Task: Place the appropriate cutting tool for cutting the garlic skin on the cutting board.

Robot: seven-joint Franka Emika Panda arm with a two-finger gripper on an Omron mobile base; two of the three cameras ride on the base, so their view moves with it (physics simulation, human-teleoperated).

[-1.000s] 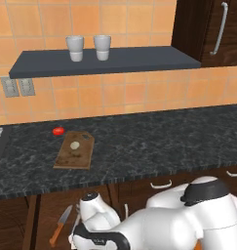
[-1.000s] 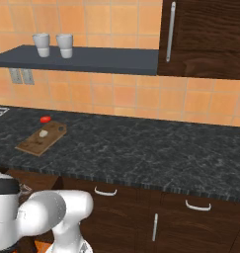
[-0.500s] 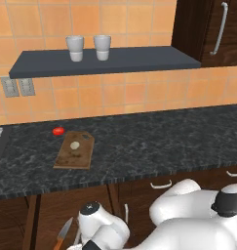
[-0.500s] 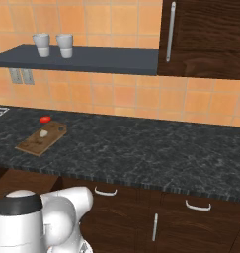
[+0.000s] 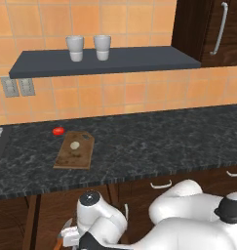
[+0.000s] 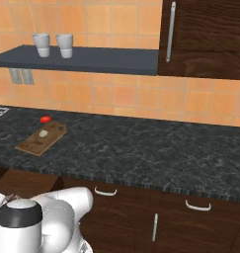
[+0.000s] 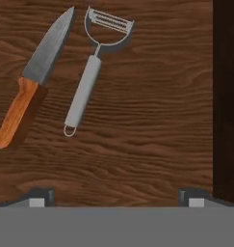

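Observation:
The knife (image 7: 36, 72) lies in an open drawer, its orange handle at the lower left of the hand view and its grey blade pointing up and right. My gripper (image 7: 117, 200) hovers above the drawer floor, open and holding nothing, to the right of and below the knife. The all-grey peeler (image 7: 89, 72) lies right beside the blade. On the counter, the wooden cutting board (image 5: 71, 158) (image 6: 35, 143) carries the pale garlic (image 5: 75, 145) (image 6: 43, 133). A bit of the knife (image 5: 61, 238) peeks out beside my wrist in the left base view.
A small red round item (image 5: 57, 131) (image 6: 44, 119) sits behind the board. Two cups (image 5: 88, 47) stand on the dark shelf. The drawer's dark wall (image 7: 227, 96) borders the wooden floor. Cabinet drawers with handles (image 6: 106, 191) line the front under the counter.
My arm has folded lower under the counter edge, its elbow swinging right in the left base view. The board, garlic and red item have not moved.

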